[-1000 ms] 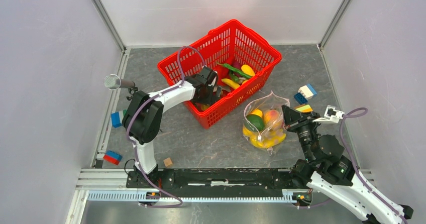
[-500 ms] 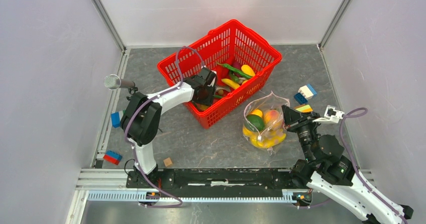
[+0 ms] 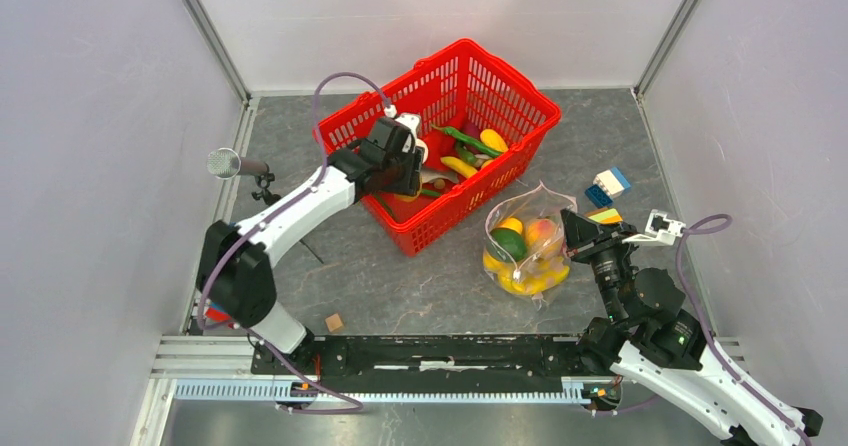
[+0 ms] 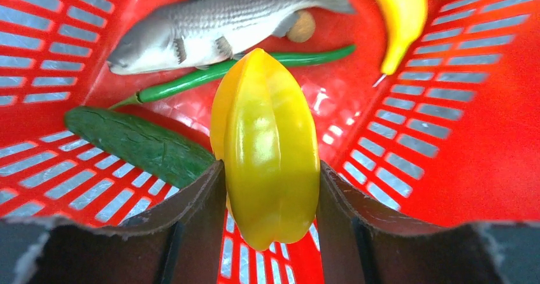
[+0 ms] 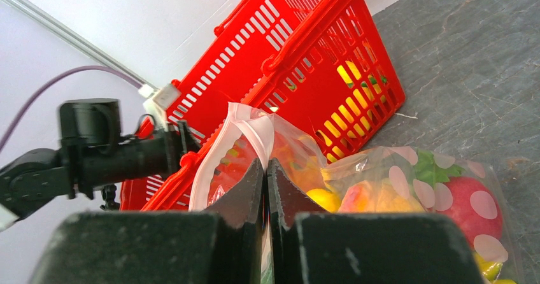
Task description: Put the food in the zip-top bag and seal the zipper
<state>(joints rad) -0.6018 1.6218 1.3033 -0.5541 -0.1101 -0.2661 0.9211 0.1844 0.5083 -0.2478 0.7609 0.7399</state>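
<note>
Between the red basket (image 3: 450,211) and the bench's right edge, the floppy zip-top bag (image 3: 528,256) hangs by its zipper (image 5: 256,131) from the closed right jaws, while the left jaws clamp a slick, probably light starfruit (image 4: 267,150) mid-body inside the basket.

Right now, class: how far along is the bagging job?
Done: several fruits sit inside the zip-top bag. In hand: left tool grips a starfruit over the basket; right tool pinches the bag's mouth. Left: fish, banana and cucumber to bag, zipper to seal.
</note>
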